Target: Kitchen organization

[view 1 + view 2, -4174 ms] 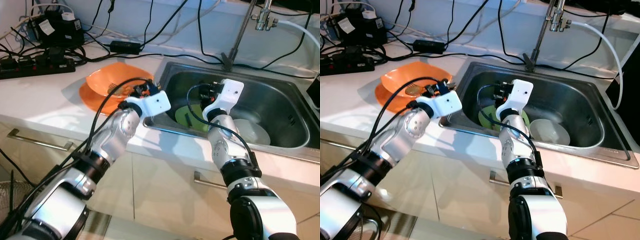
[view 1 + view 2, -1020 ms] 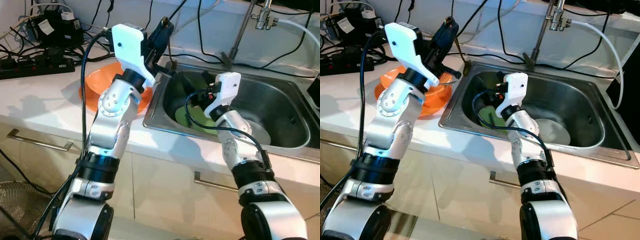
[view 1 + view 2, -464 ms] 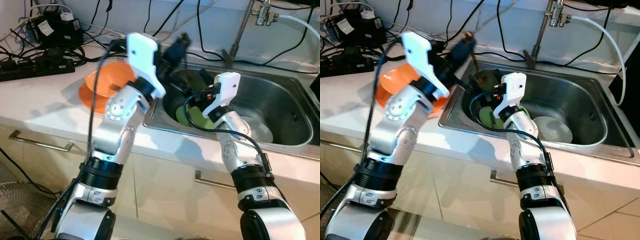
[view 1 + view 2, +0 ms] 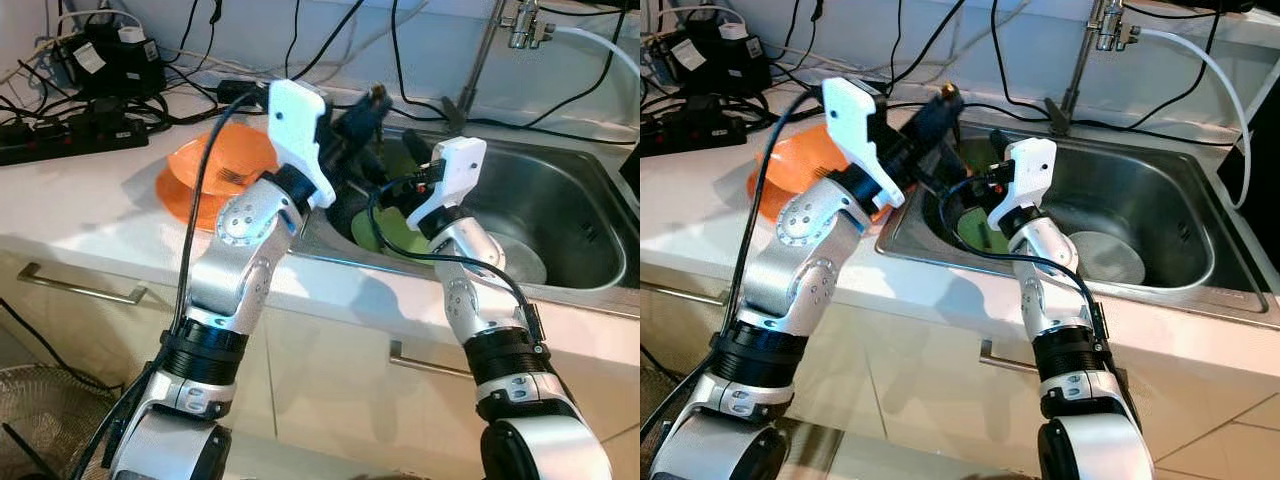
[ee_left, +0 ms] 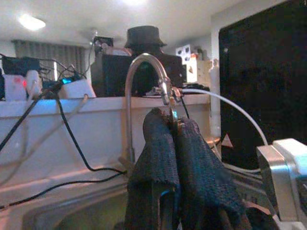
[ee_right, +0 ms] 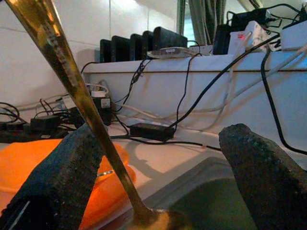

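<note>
White kitchen surface (image 4: 80, 215) with a steel sink (image 4: 590, 292) set in it, a tap (image 4: 478, 62) behind, and cables and a power strip (image 4: 60, 132) along the wall. An orange plate (image 4: 215, 165) sits on the surface just beside the sink's left end, with a small utensil lying in it, too small to name. In the sink are a green plate (image 4: 398, 238) and, next to it, a white plate (image 4: 527, 266).

Step in hand, as I judge it: moving a gold spoon (image 6: 81, 91) to the sink side, either to set it down there or to pass it to the other arm. I cannot tell which.

The left pincer (image 4: 362, 112) is raised over the sink's left end, fingers together and clamped on the spoon. In the left wrist view a gold bit shows nipped between the two black fingers (image 5: 158, 158), near their tips. The handle runs slanted down toward the basin, and its wide end shows low in the right wrist view.

The right pincer (image 6: 163, 143) is held well above the green plate, fingers wide apart, holding nothing. The spoon handle crosses just in front of one finger (image 6: 67, 172) — touching or just beside, not clear.

Next move likely calls for one of two things:
- lowering the spoon clear of the right arm, then opening the left pincer
- lining the handle up between the right fingers before they close

The two arms are close together, so a knock is a risk.
</note>
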### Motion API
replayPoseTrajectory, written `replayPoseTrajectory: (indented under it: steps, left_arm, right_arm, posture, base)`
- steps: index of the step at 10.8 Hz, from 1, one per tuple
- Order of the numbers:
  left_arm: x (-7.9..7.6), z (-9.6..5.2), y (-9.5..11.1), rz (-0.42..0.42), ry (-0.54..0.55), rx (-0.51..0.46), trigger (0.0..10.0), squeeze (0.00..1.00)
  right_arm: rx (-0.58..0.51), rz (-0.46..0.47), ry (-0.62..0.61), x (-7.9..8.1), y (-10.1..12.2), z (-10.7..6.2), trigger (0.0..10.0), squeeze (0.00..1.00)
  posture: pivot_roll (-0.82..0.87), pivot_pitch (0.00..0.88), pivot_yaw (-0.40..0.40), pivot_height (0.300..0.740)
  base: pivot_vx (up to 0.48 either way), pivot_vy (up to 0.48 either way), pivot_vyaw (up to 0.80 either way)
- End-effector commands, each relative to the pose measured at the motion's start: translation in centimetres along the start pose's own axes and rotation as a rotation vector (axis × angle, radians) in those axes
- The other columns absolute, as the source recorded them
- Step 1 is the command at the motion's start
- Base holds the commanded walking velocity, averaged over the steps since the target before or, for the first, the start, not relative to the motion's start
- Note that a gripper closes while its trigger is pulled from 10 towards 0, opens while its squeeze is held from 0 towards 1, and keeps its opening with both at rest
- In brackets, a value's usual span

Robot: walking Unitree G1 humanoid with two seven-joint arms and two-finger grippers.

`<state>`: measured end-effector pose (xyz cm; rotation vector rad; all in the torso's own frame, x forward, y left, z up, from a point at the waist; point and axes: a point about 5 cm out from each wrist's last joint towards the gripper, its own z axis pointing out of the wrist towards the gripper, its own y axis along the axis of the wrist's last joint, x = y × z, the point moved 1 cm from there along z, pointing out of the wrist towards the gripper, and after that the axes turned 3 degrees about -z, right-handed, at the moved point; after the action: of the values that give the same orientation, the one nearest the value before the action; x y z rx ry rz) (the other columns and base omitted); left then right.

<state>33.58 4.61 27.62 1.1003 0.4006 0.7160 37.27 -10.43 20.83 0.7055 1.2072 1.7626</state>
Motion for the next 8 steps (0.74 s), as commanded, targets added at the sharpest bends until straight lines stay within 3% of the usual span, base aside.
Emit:
replayPoseTrajectory:
  steps: [1, 4, 5, 6, 7, 8]
  left_arm:
    - [-0.56, 0.0, 0.02, 0.002, -0.03, 0.003, 10.0, 0.0]
    - [-0.78, 0.08, 0.06, 0.003, -0.046, 0.007, 10.0, 0.0]
    - [-0.87, 0.08, -0.04, 0.0, -0.048, 0.011, 10.0, 0.0]
    - [-0.91, 0.04, -0.09, -0.005, -0.051, 0.013, 10.0, 0.0]
    - [-0.91, 0.03, -0.14, -0.007, -0.053, 0.017, 10.0, 0.0]
    - [-0.91, 0.04, -0.19, -0.008, -0.052, 0.019, 10.0, 0.0]
  right_arm:
    - [-0.002, -0.002, 0.007, 0.31, 0.12, -0.04, 10.0, 0.0]
    - [0.014, -0.002, 0.031, 0.89, -0.18, 0.06, 10.0, 0.0]
    - [0.033, -0.013, 0.034, 1.05, -0.57, 0.01, 9.3, 0.0]
    - [0.031, -0.007, 0.042, 1.22, -0.6, -0.08, 3.7, 0.0]
    - [0.031, -0.007, 0.034, 1.19, -0.61, -0.07, 0.0, 0.0]
    - [0.024, -0.002, 0.038, 1.24, -0.54, -0.07, 0.0, 0.0]
  posture:
    - [0.22, 0.0, -0.008, 0.74]
    - [0.23, 0.0, -0.007, 0.74]
    - [0.23, 0.0, -0.008, 0.74]
    - [0.23, 0.0, -0.007, 0.74]
    - [0.23, 0.0, -0.004, 0.74]
    - [0.22, 0.0, -0.005, 0.74]
  base:
    - [0.0, 0.0, 0.0]
    - [0.0, 0.0, 0.0]
    - [0.0, 0.0, 0.0]
    - [0.0, 0.0, 0.0]
    - [0.0, 0.0, 0.0]
    - [0.0, 0.0, 0.0]
